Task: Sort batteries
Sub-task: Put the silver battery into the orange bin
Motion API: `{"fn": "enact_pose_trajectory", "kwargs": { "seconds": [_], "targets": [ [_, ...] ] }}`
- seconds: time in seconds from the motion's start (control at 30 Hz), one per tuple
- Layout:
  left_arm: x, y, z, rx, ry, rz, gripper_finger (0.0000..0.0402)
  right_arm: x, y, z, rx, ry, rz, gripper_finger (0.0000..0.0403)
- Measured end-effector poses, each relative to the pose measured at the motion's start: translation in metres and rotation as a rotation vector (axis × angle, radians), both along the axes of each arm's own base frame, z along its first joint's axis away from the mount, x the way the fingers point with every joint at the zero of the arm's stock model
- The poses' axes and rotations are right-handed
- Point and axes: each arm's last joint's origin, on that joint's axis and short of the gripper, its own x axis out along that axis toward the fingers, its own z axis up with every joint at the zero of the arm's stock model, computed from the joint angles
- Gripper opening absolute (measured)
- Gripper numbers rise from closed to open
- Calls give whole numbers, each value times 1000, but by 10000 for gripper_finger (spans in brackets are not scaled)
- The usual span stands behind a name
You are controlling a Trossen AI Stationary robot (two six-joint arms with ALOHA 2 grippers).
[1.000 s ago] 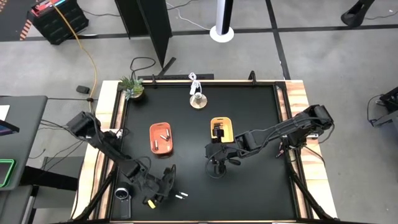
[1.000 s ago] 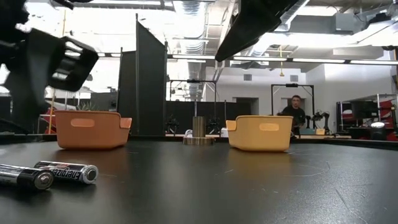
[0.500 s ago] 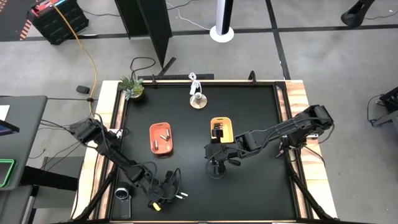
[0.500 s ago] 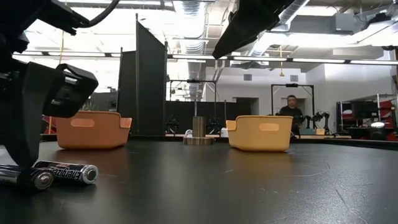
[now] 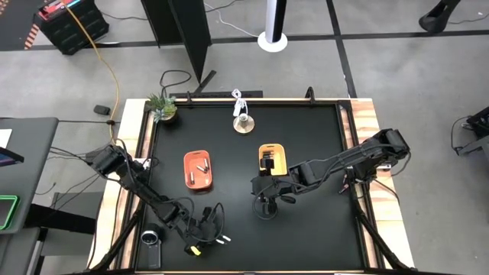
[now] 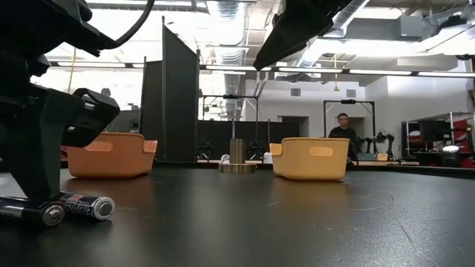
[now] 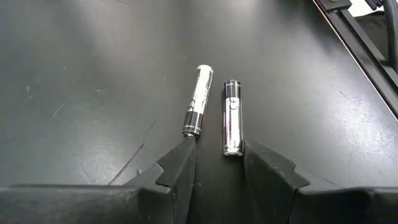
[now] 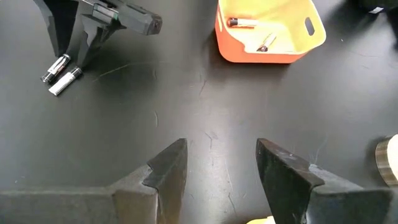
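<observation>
Lowered since the earlier frame: left gripper (image 7: 214, 163), fingers spread, straddling one of two batteries (image 7: 231, 117) near table (image 5: 321, 229) front edge for pickup; right gripper (image 8: 214, 163) spread, mid-table.

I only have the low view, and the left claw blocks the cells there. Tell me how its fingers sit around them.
Observer: In its wrist view, the left claw is open. The end of one battery lies between its fingers, and the second battery ends right at one fingertip.
Operator: Report what each tray holds.
Observer: From above, the orange tray holds whitish cells. The yellow tray holds dark cells.
Operator: Give me the right claw.
Observer: The right claw is just in front of the yellow tray. In its wrist view the fingers are open, with nothing between them.
</observation>
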Motion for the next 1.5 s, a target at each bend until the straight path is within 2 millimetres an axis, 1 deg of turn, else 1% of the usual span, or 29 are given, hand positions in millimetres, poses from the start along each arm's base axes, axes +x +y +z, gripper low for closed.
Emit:
{"fn": "enact_pose_trajectory", "kwargs": {
  "seconds": [0.7,0.77,0.87,0.97,1.3,1.5],
  "targets": [
    [1,-3,2,-47,-9,-17,129,0,-1,0,-4,-2,-4,207],
    [2,-4,-1,-51,-15,-17,128,0,-1,0,-5,-2,-6,207],
    [5,-8,-9,-43,-13,-20,116,0,-1,0,-5,-5,-6,207],
    [10,-12,-15,-41,-9,-19,96,1,-1,0,-5,-7,-6,207],
    [9,-11,-16,-23,6,-20,27,1,-1,0,-5,-7,-6,207],
    [9,-11,-17,-25,20,-34,24,1,-1,0,-5,-6,-5,207]
  ]
}}
